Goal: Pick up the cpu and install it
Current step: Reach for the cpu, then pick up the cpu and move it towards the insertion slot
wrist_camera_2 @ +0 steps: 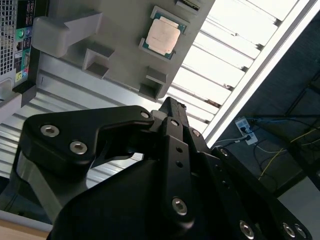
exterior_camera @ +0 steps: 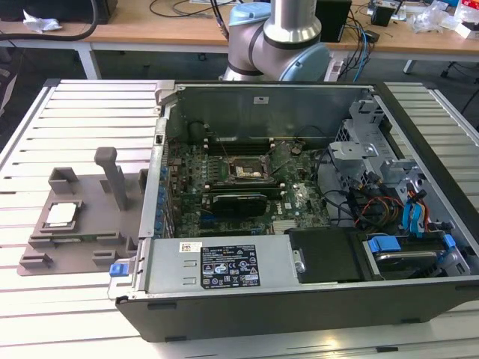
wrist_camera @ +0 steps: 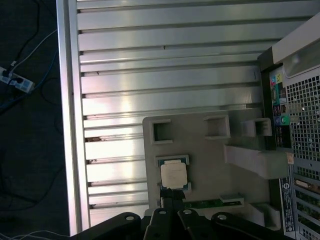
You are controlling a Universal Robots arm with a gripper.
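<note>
- Gripper (wrist_camera: 168,196) first: my jaws look pressed together, with nothing between them.
- The cpu (wrist_camera: 174,175) lies flat just beyond my tool's tip, silver top up, seated in the grey plastic tray (wrist_camera: 210,155).
- The tray rests on the slatted aluminium table (wrist_camera: 150,75), right beside the open computer case (exterior_camera: 299,310).
- Inside the case, the motherboard socket (exterior_camera: 247,170) sits well apart from the cpu.

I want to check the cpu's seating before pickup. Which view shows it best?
The second wrist view: the cpu lies unobstructed, its whole top and rim visible in the grey tray. The first wrist view shows it face-on too, but smaller; the exterior view shows it far off, at a slant.
</note>
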